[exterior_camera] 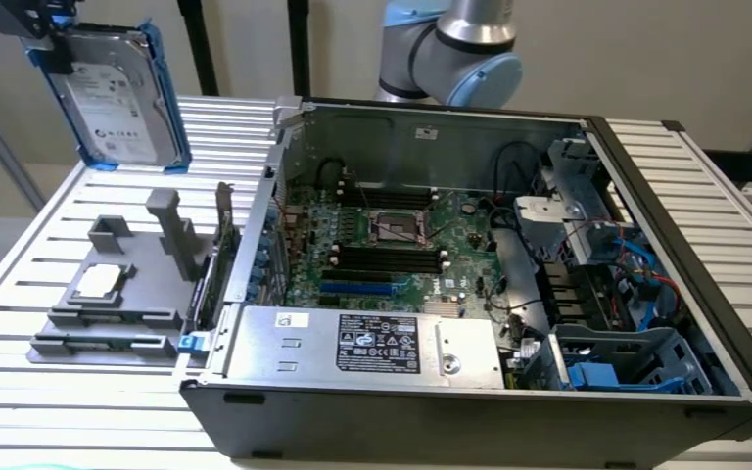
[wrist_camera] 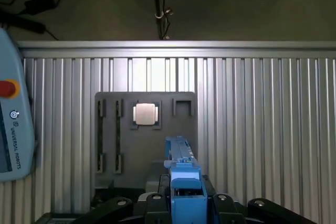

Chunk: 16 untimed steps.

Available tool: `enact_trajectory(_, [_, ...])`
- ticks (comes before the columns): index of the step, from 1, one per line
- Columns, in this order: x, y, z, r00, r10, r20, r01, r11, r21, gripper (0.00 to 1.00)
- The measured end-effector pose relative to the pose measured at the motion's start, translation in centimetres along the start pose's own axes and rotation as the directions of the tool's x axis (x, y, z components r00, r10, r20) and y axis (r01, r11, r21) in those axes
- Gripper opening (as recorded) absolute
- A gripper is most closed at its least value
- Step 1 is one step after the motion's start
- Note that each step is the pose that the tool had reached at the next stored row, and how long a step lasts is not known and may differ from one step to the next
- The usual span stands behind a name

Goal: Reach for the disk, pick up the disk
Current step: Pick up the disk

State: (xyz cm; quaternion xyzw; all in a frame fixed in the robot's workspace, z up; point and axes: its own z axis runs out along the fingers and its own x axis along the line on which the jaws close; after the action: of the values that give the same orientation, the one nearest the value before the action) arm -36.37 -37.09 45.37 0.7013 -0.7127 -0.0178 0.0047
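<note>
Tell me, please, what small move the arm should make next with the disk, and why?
Probably a short straight lift, grip unchanged. The pincer is shut on the disk, which hangs upright in the air over the grey fixture. The fixture's upright posts rise toward it, so more height before any sideways travel seems safer.

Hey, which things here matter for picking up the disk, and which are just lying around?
Job in hand: the disk; the gripper, clamped on it above the table.
Lying about: grey fixture; square chip; open computer case; teach pendant.
</note>
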Motion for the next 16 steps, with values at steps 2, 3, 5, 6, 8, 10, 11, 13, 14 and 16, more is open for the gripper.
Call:
enact_trajectory(2, [0.0,-0.72,-0.92,1.0,0.0,0.0,0.0,1.0,-0.0045,0.33])
enact_trajectory(3, [0.1,-1.1,-1.34,1.0,0.0,-0.0001,0.0,1.0,-0.0069,0.33])
enact_trajectory(5, [0.2,-1.98,-2.09,1.0,0.0,-0.0001,0.0,0.9999,-0.0109,0.33])
enact_trajectory(6, [0.3,-2.41,-2.34,1.0,0.0,-0.0001,0.0,0.9999,-0.0121,0.33])
enact_trajectory(8, [0.6,-3.31,-2.78,1.0,0.0,-0.0002,0.0,0.9999,-0.0145,0.33])
enact_trajectory(10, [0.8,-4.2,-3.18,1.0,0.0,-0.0003,0.0,0.9999,-0.0169,0.33])
enact_trajectory(11, [1.0,-4.65,-3.34,1.0,0.0,-0.0002,0.0,0.9998,-0.0179,0.33])
enact_trajectory(13, [1.3,-5.55,-3.62,1.0,0.0,-0.0002,0.0,0.9998,-0.0197,0.33])
enact_trajectory(14, [1.5,-6.03,-3.71,1.0,0.0,-0.0003,0.0,0.9998,-0.0202,0.33])
enact_trajectory(16, [1.8,-6.93,-3.78,1.0,0.001,-0.0003,-0.001,0.9998,-0.0202,0.33])
